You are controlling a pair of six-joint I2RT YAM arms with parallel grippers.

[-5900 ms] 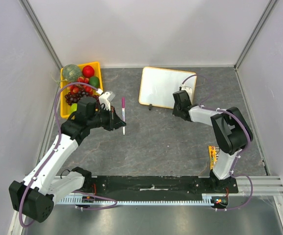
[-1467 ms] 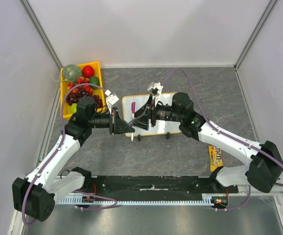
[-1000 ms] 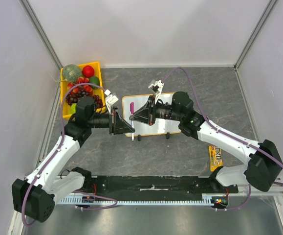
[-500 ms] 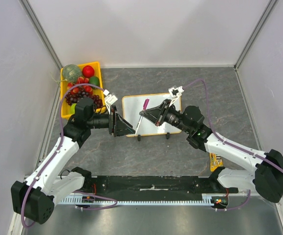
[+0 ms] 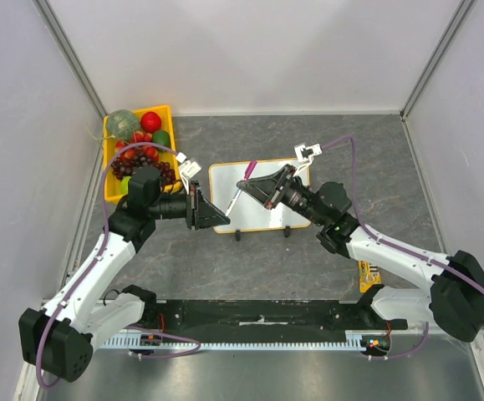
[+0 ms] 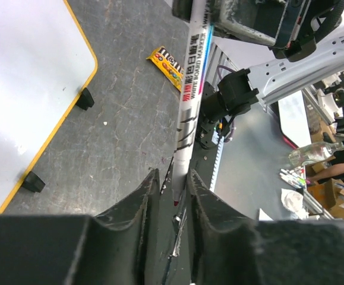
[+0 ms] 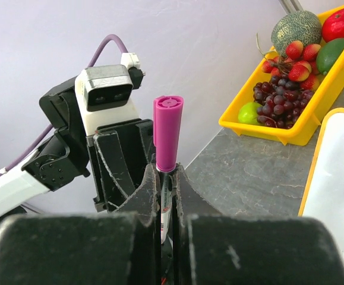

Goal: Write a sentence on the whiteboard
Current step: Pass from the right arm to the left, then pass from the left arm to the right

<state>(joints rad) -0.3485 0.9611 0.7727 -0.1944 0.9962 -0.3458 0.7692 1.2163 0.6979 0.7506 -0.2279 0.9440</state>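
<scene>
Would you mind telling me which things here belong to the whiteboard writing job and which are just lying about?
For the job: whiteboard, marker, right gripper clamped on it, left gripper at its tail end.
Lying about: fruit tray, candy packet.

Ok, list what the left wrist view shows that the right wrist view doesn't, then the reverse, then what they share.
Only left wrist: the yellow candy packet, two black clips on the whiteboard frame, and the print along the marker barrel.
Only right wrist: the magenta cap, the yellow fruit tray and the left arm's wrist camera.
Both: the marker clamped in the right gripper, a blank part of the whiteboard, and the grey tabletop.
</scene>
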